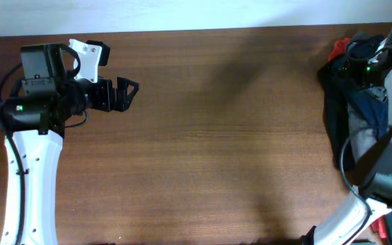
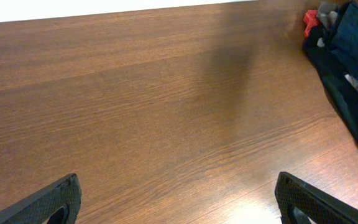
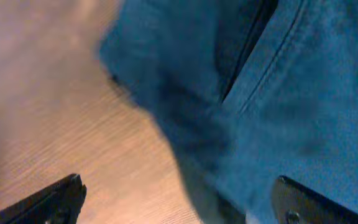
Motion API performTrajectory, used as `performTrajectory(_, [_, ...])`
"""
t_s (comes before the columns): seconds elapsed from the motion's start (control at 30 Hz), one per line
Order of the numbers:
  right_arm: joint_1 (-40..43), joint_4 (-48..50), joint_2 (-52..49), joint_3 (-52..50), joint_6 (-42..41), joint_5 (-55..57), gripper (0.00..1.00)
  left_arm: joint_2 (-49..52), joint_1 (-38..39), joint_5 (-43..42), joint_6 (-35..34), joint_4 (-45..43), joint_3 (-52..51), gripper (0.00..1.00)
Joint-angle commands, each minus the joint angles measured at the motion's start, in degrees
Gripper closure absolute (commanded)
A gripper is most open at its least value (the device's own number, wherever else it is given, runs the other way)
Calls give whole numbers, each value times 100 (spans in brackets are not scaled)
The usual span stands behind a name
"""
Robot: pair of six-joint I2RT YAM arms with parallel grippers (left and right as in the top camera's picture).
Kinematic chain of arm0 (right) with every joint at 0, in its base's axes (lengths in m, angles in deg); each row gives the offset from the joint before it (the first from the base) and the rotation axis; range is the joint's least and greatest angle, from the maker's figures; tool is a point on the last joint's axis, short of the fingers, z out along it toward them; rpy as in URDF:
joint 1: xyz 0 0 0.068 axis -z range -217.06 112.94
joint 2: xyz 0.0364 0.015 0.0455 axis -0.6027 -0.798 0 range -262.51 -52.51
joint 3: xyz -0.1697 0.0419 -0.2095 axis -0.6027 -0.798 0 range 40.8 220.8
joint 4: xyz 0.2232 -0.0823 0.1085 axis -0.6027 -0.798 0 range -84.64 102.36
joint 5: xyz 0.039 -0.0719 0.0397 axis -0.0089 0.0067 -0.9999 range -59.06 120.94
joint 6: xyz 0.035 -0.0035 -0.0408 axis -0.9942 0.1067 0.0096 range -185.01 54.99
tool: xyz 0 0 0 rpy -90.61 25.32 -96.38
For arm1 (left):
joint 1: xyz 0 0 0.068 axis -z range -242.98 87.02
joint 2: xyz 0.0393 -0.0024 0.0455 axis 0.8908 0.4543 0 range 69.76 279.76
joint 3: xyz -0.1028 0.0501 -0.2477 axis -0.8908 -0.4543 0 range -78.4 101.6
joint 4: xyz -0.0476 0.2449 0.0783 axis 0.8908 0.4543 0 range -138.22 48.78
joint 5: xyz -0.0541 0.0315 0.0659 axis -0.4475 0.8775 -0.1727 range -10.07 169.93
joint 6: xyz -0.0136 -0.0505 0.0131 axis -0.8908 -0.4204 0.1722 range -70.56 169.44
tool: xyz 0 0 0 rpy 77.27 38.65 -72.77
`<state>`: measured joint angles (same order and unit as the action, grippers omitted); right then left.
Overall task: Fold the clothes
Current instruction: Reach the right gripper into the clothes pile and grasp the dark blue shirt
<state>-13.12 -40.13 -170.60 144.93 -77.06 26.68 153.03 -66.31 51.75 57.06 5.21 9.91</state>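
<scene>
Two pincers are in view. The left pincer (image 1: 132, 95) hangs over the worktop (image 1: 223, 136), fingers spread wide and gripping nothing. The right pincer (image 3: 179, 205) is also spread wide and empty, with one pair of navy shorts (image 3: 278, 93) directly beneath it, in one garment pile (image 1: 332, 116) well apart from the left pincer.

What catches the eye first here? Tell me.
The dark garment heap at the table's right edge, with the right gripper open close over the navy shorts. The left gripper hangs open at far left, over bare wood.
</scene>
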Motion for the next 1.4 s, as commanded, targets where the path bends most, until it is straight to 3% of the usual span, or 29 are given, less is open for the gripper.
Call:
performTrajectory(0.0, [2,186,-197,109,-70,404,2,-13,20,-164,-76,22,120,1])
performTrajectory(0.03, [-13,260,-236,109,-70,507,4,-13,20,-162,-74,22,120,1])
performTrajectory(0.13, [-42,391,-358,107,-87,1084,24,-13,20,-162,-74,13,120,1])
performTrajectory(0.2, [-39,387,-431,107,-195,1316,26,-13,20,-162,-74,7,120,1])
performTrajectory(0.3, [-39,402,-507,103,-197,1399,48,-13,20,-162,-74,7,120,1])
performTrajectory(0.37, [-39,435,-507,105,-199,1397,55,-13,20,-162,-74,4,120,1])
performTrajectory(0.4, [-42,431,-490,109,-197,1390,55,-13,20,-162,-74,4,120,1])
performTrajectory(0.43, [-44,393,-479,109,-197,1360,36,-13,20,-162,-74,4,120,1])
performTrajectory(0.47, [-57,323,-474,109,-195,1298,23,-13,20,-162,-74,7,120,1])
performTrajectory(0.57, [-122,138,-470,109,-164,1108,9,-13,20,-162,-74,7,120,1])
performTrajectory(0.73, [-310,37,-509,83,85,1360,4,-13,20,-162,-74,9,120,1])
performTrajectory(1.0, [-498,114,-509,-258,57,1766,5,-13,20,-162,-74,24,120,1])
performTrajectory(1.07, [-483,144,-509,-273,-190,2184,11,-13,20,-162,-74,24,120,1])
performTrajectory(1.37, [-291,101,-328,-177,-304,2245,83,-13,20,-162,-74,177,120,1])
